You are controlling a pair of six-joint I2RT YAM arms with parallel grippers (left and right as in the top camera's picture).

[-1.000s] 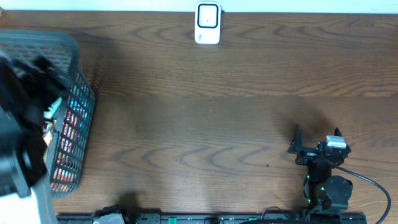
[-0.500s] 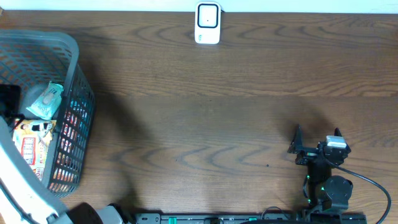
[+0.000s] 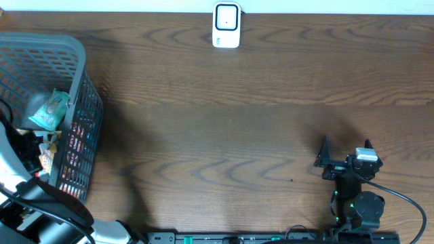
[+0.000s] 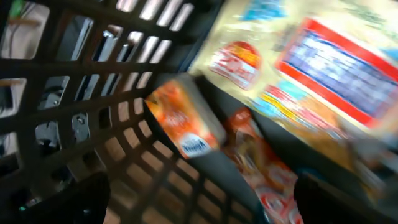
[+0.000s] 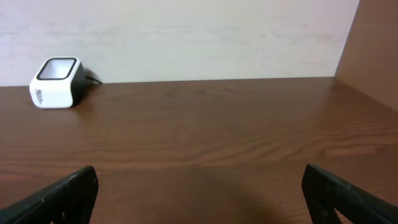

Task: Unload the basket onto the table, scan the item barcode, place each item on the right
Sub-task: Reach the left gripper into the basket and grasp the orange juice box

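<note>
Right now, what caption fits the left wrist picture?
Open left fingers poised over colourful snack packets in the grey basket.

left arm [image 3: 46,205] hunched way over at the far left edge, fingers [image 4: 74,200] spread wide, right arm [image 3: 358,203] held up near right, fingers [image 3: 324,148] wide apart too

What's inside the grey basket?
A teal packet, an orange packet and a big yellow packet. The left arm covers part of the basket, so what lies under it cannot be seen.

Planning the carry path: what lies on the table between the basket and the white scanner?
Nothing; the overhead view shows only bare wooden table between the basket and the scanner.
</note>
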